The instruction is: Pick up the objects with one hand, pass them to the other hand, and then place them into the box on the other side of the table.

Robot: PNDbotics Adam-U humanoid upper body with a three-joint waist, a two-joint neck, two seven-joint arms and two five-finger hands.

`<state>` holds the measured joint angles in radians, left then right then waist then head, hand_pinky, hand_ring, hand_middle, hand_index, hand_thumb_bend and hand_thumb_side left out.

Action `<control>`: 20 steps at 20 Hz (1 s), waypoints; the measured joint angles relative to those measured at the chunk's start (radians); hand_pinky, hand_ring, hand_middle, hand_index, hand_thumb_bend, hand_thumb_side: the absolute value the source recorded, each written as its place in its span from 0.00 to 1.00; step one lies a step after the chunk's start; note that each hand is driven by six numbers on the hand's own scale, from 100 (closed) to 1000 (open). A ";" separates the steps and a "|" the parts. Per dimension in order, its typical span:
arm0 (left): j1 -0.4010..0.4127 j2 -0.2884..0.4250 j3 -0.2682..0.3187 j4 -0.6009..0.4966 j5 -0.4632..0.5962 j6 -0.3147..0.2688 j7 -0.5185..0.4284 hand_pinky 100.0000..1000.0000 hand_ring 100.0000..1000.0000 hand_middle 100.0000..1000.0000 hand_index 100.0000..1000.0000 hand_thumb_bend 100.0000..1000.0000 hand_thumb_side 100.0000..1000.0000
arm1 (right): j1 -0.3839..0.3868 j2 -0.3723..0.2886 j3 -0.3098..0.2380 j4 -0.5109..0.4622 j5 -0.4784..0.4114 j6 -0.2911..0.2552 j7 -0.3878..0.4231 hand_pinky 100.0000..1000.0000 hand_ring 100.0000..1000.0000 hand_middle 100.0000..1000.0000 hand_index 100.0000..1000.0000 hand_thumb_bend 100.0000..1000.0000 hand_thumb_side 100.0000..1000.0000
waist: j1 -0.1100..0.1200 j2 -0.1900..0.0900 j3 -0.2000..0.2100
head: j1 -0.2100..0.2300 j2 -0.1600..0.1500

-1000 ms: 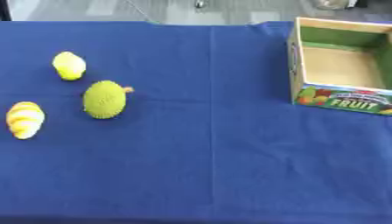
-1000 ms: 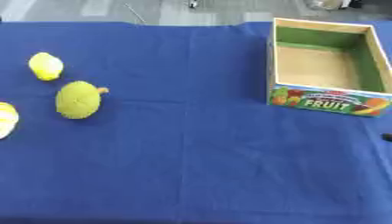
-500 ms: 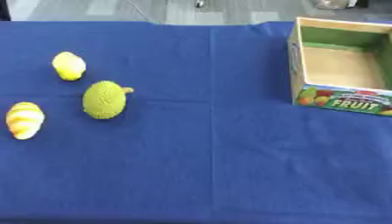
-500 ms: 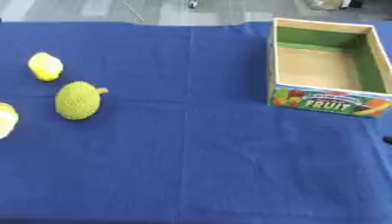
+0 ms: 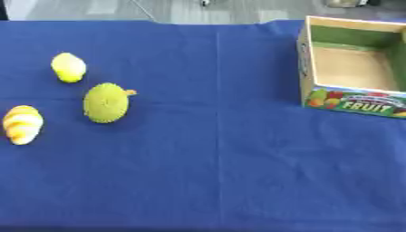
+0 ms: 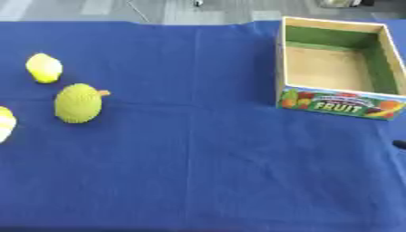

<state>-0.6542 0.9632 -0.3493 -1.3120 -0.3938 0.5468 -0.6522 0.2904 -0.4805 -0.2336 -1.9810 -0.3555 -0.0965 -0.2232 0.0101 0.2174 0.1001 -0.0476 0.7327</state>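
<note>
Three toy foods lie on the left of the blue tablecloth: a yellow lemon (image 5: 68, 67), a green spiky fruit with a short stem (image 5: 106, 102), and a yellow-and-orange striped piece (image 5: 21, 124) nearest the left edge. An open wooden box (image 6: 336, 101) labelled FRUIT stands at the far right, and I see nothing in it. My left hand shows in no view. At the right edge of the right eye view a small dark tip (image 6: 400, 144) pokes in, apparently part of my right hand; nothing more of it shows.
The blue cloth (image 5: 214, 172) covers the whole table from its far edge to the near edge. Grey floor shows beyond the far edge.
</note>
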 measured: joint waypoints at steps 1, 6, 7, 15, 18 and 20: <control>-0.001 -0.004 0.000 -0.001 0.003 0.002 0.005 0.80 0.77 0.70 0.72 0.64 0.00 | 0.000 0.000 0.000 0.000 0.000 0.001 0.000 0.67 0.93 0.96 0.96 0.00 0.75 | 0.000 0.000 0.000 | 0.007 0.000; -0.010 -0.013 0.000 -0.022 0.015 0.002 0.031 0.79 0.76 0.69 0.72 0.64 0.00 | 0.000 0.000 0.000 0.000 0.000 0.001 0.001 0.68 0.93 0.96 0.96 0.00 0.75 | 0.000 0.000 -0.001 | 0.040 -0.004; -0.013 -0.016 -0.002 -0.026 0.016 0.002 0.034 0.79 0.76 0.69 0.72 0.64 0.00 | 0.000 0.000 0.000 0.000 0.000 0.002 0.001 0.68 0.93 0.96 0.96 0.00 0.75 | 0.000 0.000 -0.001 | 0.043 -0.005; -0.044 -0.046 -0.027 -0.036 0.004 -0.002 0.039 0.80 0.77 0.70 0.73 0.64 0.00 | 0.000 0.000 0.000 0.000 0.000 0.006 0.006 0.68 0.93 0.96 0.96 0.00 0.76 | 0.000 0.000 -0.003 | 0.046 -0.006; -0.050 -0.055 -0.037 -0.023 -0.019 -0.010 0.025 0.80 0.77 0.70 0.74 0.61 0.00 | -0.001 0.000 0.001 0.000 0.000 0.008 0.006 0.68 0.93 0.96 0.96 0.00 0.76 | 0.000 0.000 -0.005 | 0.042 -0.006; -0.053 -0.056 -0.042 -0.010 -0.033 -0.017 0.008 0.80 0.77 0.70 0.73 0.60 0.00 | -0.001 0.000 0.001 0.000 0.000 0.010 0.007 0.68 0.93 0.96 0.96 0.00 0.76 | 0.000 0.000 -0.005 | 0.037 -0.006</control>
<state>-0.7069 0.9071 -0.3917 -1.3219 -0.4263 0.5301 -0.6439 0.2891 -0.4806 -0.2327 -1.9810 -0.3553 -0.0867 -0.2164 0.0101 0.2175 0.0948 -0.0102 0.7269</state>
